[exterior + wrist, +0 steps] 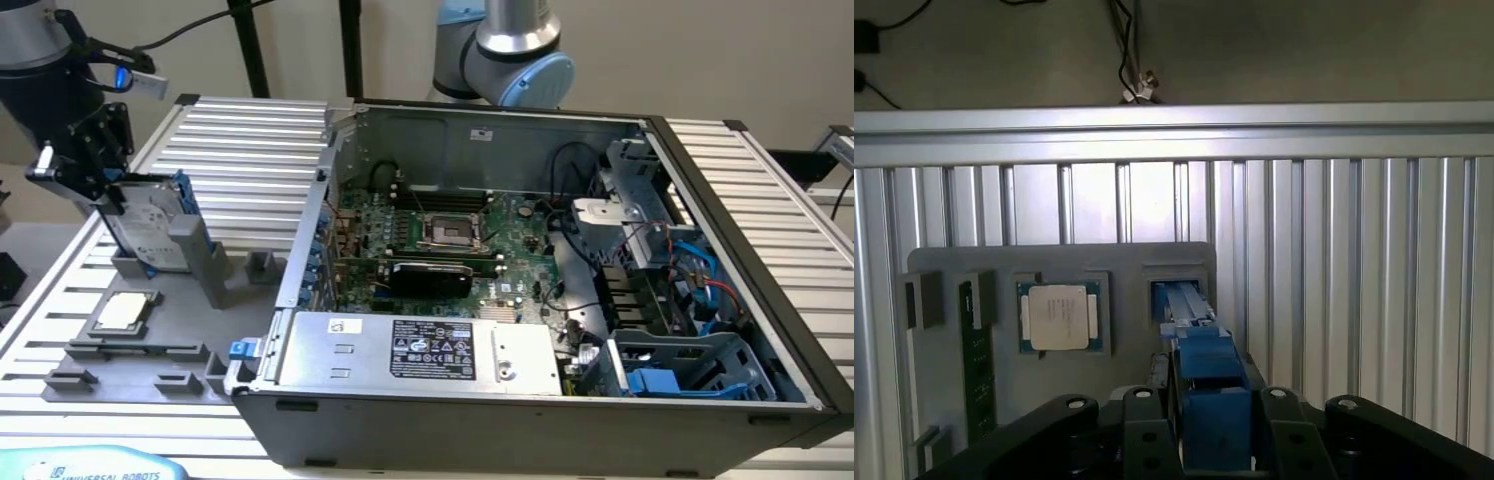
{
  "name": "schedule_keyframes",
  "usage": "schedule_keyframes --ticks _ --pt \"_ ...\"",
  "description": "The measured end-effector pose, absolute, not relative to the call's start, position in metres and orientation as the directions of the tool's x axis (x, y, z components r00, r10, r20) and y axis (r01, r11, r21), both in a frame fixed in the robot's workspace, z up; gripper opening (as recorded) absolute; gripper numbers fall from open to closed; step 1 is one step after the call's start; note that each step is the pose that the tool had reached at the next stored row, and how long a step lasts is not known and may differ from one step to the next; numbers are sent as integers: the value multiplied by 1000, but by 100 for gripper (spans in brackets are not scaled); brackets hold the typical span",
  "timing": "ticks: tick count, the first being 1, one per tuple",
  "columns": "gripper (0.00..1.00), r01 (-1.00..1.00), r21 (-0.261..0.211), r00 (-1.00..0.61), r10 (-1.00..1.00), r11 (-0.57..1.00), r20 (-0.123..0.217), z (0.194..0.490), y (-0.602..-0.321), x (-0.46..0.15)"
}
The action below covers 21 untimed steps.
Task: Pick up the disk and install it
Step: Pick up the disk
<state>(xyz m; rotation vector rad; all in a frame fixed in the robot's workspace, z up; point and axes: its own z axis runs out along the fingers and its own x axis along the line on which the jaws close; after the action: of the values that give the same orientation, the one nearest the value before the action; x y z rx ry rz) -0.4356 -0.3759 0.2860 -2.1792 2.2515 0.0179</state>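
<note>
One disk (144, 225) stands on edge in a slot of the grey holder plate (134, 355) on your slatted metal surface (254, 130), at the exterior view's left of the open computer case (467, 135) and well apart from it. Your pincer (118, 188) sits right at the top edge of that disk, with the arm's black wrist above it. From the wrist view you look straight down the disk's (1194, 330) blue carrier, which runs into the middle of the pincer (1209, 420). You cannot tell whether the pincer has clamped onto the carrier or merely sits around it. The disk's lower end rests in the holder's pocket. Beside it on the same plate you have the square silver CPU chip (120, 312) lying flat in its own recess, and a green memory stick (976, 350) on the chip's far side. Inside the case you can see the green motherboard (441, 230), the silver power supply with the black label (414, 350) along the near wall, and a blue-grey drive cage (694, 365) in the near corner at the exterior view's right.
</note>
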Motion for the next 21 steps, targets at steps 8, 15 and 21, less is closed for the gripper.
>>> schedule_keyframes --ticks 8,15,21 --pt "33 -999 3 -33 -999 33 -14 286 -377 -436" --pt "33 -999 3 -33 -999 33 -14 286 -381 -436" --pt "33 -999 3 -33 -999 33 -14 286 -384 -436"
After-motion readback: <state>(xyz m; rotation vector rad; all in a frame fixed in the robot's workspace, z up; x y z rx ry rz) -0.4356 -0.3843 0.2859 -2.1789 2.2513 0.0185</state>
